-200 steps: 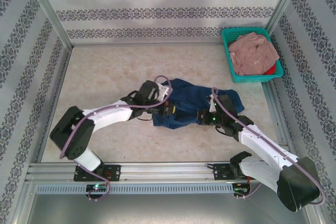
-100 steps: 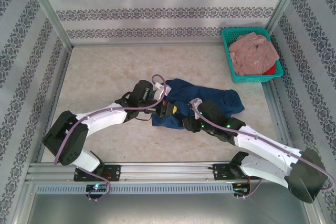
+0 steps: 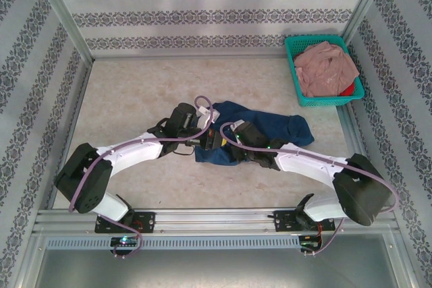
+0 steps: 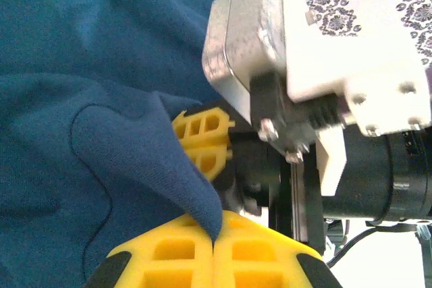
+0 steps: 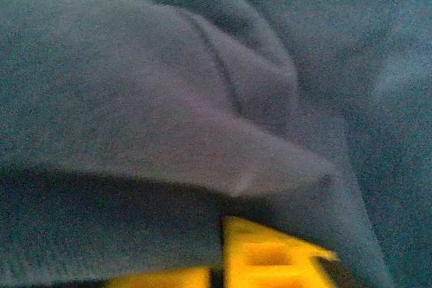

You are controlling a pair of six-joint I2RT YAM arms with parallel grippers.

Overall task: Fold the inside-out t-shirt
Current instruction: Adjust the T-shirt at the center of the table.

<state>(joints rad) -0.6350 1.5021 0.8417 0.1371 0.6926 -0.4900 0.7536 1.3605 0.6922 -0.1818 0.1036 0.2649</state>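
The inside-out t-shirt [image 3: 270, 129] lies crumpled at mid-table, dark navy and wrinkled. My left gripper [image 3: 214, 139] is at its left edge. In the left wrist view its yellow jaws [image 4: 216, 241] are shut on a pointed fold of the navy cloth [image 4: 81, 65]. My right gripper [image 3: 227, 141] reaches in from the right, almost touching the left one. Its yellow fingers [image 4: 202, 141] sit just behind the same fold. In the right wrist view its jaws [image 5: 223, 251] are pressed together, with cloth [image 5: 169, 99] bunched over the tips.
A teal basket [image 3: 295, 79] stands at the back right corner, holding a dusty pink garment [image 3: 327, 69] and something red [image 3: 347, 90]. Patterned walls and metal frame rails enclose the beige table [image 3: 135, 92].
My right arm has swung left across the shirt until its gripper meets the left gripper, and its jaws have stayed closed. The left gripper has kept its hold and barely shifted.
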